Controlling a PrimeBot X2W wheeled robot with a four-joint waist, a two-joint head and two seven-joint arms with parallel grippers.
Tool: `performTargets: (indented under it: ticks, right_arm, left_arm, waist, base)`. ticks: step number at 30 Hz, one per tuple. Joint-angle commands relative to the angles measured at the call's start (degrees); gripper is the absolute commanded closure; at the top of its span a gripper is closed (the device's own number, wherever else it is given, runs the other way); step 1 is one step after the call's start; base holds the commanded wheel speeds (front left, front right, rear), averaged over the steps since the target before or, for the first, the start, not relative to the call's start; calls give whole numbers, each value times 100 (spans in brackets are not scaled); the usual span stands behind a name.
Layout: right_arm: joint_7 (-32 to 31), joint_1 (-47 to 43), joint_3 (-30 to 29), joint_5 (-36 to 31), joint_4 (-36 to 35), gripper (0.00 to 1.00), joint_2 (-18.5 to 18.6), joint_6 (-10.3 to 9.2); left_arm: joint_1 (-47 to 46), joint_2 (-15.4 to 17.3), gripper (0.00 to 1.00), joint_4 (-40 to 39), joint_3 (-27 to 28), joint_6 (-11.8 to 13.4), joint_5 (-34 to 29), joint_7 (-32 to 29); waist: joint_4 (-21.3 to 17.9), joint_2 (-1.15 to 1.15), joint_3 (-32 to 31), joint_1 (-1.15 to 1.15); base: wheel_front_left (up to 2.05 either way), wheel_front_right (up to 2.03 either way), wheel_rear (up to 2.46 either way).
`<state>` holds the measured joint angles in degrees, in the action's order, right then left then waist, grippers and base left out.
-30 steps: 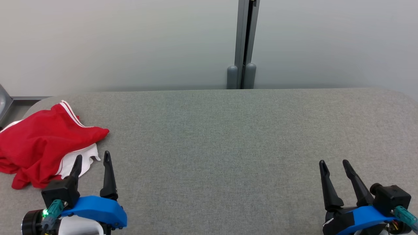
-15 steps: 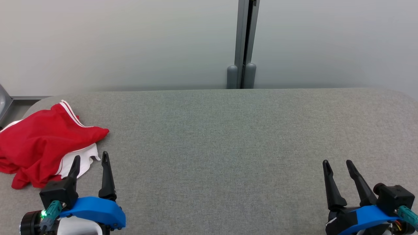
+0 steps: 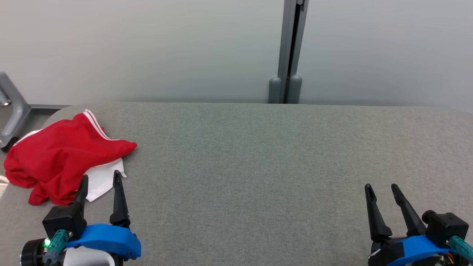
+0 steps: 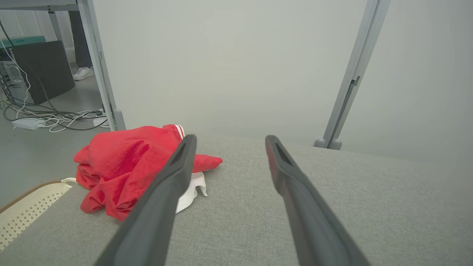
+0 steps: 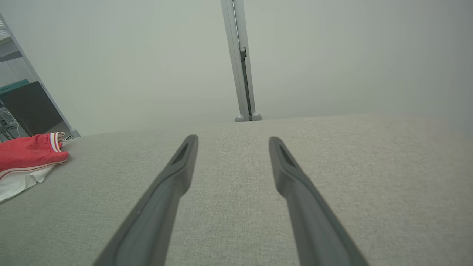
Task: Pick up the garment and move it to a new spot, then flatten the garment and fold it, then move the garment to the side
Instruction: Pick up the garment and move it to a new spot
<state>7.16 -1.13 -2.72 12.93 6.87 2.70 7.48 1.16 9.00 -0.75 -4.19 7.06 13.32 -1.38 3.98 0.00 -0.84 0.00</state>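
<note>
Crumpled red garment (image 3: 63,155) sits heaped on the grey table (image 3: 258,166).
Left gripper (image 3: 99,176) spread just beside its white hem; right gripper (image 3: 380,186) spread, well apart from it; grey post (image 3: 290,51) beyond.

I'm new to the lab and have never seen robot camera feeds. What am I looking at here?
A two-armed robot stands at a grey padded table. One picture comes from its head camera, looking down; the other two come from cameras on its wrists, looking along each pair of dark fingers. The left end effector and right end effector are both open and hold nothing. A crumpled red and white garment lies at the table's left end, just beyond the left one.
</note>
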Motion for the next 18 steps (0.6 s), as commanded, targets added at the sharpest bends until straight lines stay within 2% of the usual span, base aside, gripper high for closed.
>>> performTargets:
  ticks: [1,18]
  right_arm:
    - [21,-44,-6,8,-3,0,35,3]
    - [78,-75,44,46,-38,0,34,3]
  left_arm:
    - [-14,44,0,-21,17,10,-22,42]
    - [197,189,0,-184,145,155,-9,236]
  waist:
    - [80,0,38,0]
    - [1326,0,120,0]
  base:
    - [0,0,0]
    - [0,0,0]
